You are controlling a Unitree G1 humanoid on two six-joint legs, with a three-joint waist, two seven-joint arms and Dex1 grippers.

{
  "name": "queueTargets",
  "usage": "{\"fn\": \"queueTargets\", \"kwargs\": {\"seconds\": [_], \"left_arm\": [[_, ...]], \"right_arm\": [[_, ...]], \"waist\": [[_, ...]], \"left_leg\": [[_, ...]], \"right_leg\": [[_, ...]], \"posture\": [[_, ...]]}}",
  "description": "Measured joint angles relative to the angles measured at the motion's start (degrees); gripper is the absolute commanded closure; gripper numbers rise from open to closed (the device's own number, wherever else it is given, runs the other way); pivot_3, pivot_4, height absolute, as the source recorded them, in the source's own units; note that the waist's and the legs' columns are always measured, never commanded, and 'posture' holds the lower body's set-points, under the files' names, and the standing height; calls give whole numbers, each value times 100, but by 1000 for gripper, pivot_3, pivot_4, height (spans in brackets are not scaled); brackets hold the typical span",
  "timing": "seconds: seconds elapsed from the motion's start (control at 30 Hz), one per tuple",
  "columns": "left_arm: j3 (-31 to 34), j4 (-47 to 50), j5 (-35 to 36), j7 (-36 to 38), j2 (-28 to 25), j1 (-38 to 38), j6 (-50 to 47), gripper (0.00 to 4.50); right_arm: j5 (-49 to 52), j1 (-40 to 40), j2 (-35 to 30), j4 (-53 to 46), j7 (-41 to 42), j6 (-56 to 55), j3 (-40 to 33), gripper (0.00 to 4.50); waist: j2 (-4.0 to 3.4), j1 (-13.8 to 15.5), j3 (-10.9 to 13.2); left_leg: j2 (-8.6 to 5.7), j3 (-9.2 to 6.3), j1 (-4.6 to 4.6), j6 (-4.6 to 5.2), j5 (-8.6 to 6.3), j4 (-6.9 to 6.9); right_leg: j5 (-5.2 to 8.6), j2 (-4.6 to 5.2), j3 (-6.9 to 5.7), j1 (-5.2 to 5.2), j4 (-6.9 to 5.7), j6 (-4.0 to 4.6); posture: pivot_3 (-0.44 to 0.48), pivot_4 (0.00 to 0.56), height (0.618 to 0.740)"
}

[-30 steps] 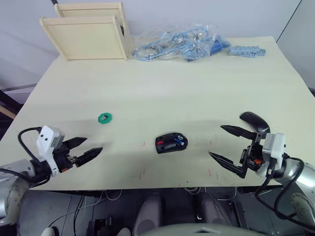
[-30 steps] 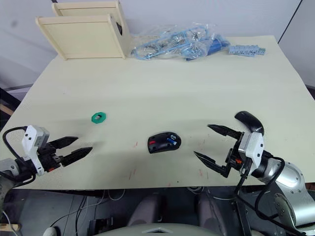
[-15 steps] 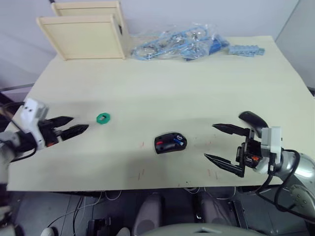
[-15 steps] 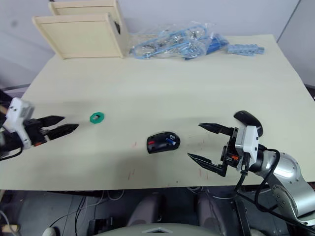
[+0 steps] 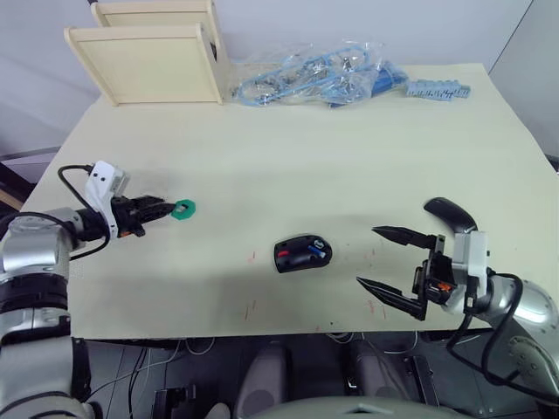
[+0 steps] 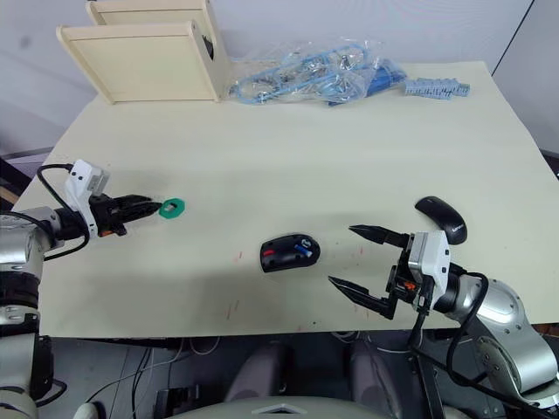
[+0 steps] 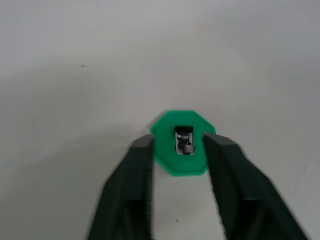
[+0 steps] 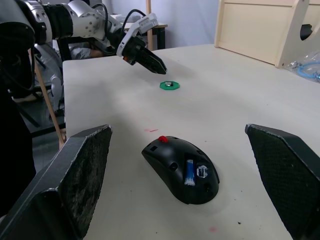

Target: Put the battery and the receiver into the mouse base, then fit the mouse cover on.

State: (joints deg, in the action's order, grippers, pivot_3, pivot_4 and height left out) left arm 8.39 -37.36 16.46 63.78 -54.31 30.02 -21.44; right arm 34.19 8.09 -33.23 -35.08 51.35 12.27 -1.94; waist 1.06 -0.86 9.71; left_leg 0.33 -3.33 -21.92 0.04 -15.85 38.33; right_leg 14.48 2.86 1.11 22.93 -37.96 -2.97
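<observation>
Left wrist view has the left gripper (image 7: 177, 145) with jaws apart either side of the green disc (image 7: 182, 159), the receiver (image 7: 184, 141) seated upright in it, just ahead on the desk (image 7: 100, 65).

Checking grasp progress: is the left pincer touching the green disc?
Cannot tell. In the left wrist view the left pincer flanks the green disc, edges meeting without a plain gap or contact.
</observation>
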Motion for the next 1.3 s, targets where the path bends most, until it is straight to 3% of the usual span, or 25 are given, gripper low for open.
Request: {"fn": "queueTargets", "kwargs": {"seconds": [1.3], "left_arm": [[-230, -1114, -880, 80, 499, 616, 1309, 2765]], "right_arm": [[-149, 90, 195, -9, -262, -38, 154, 0]], "waist": [[3, 3, -1]], "left_leg": [[-1, -2, -1, 0, 0, 4]], "right_leg": [[-1, 0, -2, 1, -6, 0]], "posture": [[0, 150, 740]]}}
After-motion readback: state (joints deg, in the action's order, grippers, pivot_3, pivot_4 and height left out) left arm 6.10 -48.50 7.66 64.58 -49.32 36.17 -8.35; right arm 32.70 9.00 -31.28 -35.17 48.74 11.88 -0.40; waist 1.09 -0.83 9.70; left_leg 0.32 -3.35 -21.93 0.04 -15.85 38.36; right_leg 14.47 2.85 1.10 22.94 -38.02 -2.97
